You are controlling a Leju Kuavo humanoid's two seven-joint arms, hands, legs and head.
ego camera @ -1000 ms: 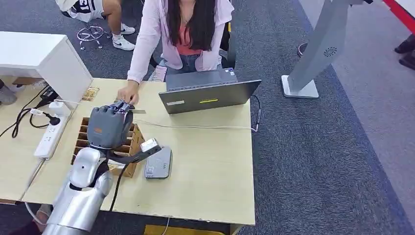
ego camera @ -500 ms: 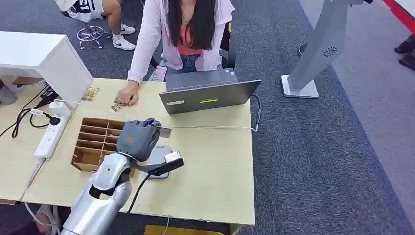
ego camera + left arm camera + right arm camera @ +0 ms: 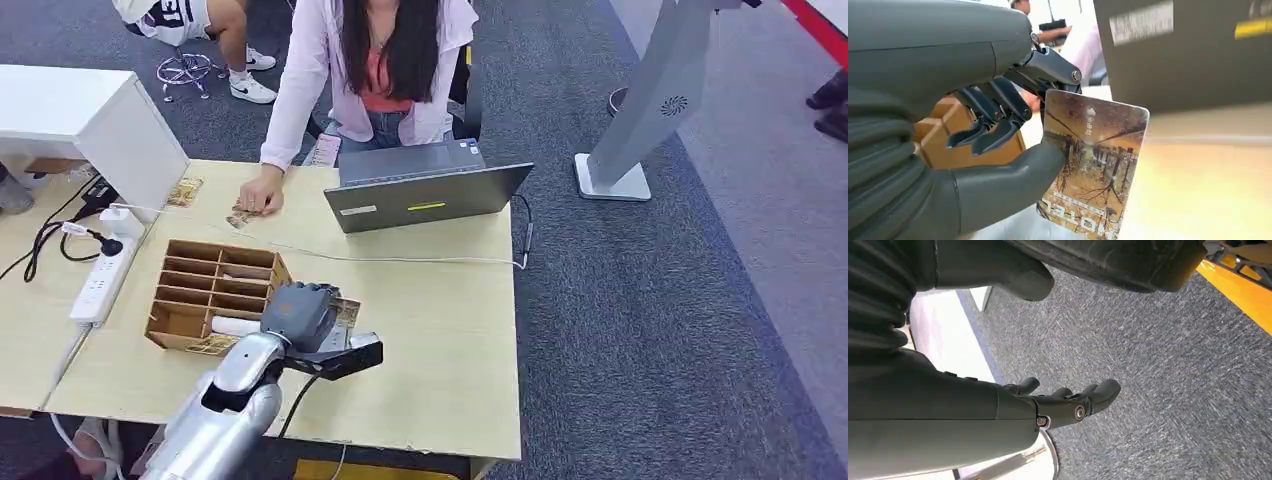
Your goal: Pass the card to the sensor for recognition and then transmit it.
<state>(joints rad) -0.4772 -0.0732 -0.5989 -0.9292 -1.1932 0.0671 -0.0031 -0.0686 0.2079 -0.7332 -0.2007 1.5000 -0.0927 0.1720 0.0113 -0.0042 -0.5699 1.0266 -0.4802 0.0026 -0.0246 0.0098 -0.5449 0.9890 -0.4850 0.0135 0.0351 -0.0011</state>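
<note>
My left hand [image 3: 298, 312] hovers low over the table just right of the wooden organizer, pinching a card [image 3: 346, 312] between thumb and fingers. In the left wrist view the card [image 3: 1093, 165] shows a brown tree picture with printed text, and my left hand [image 3: 973, 140] grips its edge. The grey card sensor [image 3: 333, 340] lies under the hand and is mostly hidden by it. My right hand [image 3: 1068, 402] hangs over the grey carpet, holding nothing, its fingers slightly curled and apart.
A wooden slotted organizer [image 3: 210, 290] stands left of my hand. A grey laptop [image 3: 425, 195] sits at the table's far side with a cable across the tabletop. A seated person rests a hand [image 3: 262, 198] by loose cards [image 3: 238, 217]. A power strip [image 3: 100, 280] lies at the left.
My left hand has carried the card from near the person's hand, across the organizer, back and to the right, and lowered it over the sensor.
</note>
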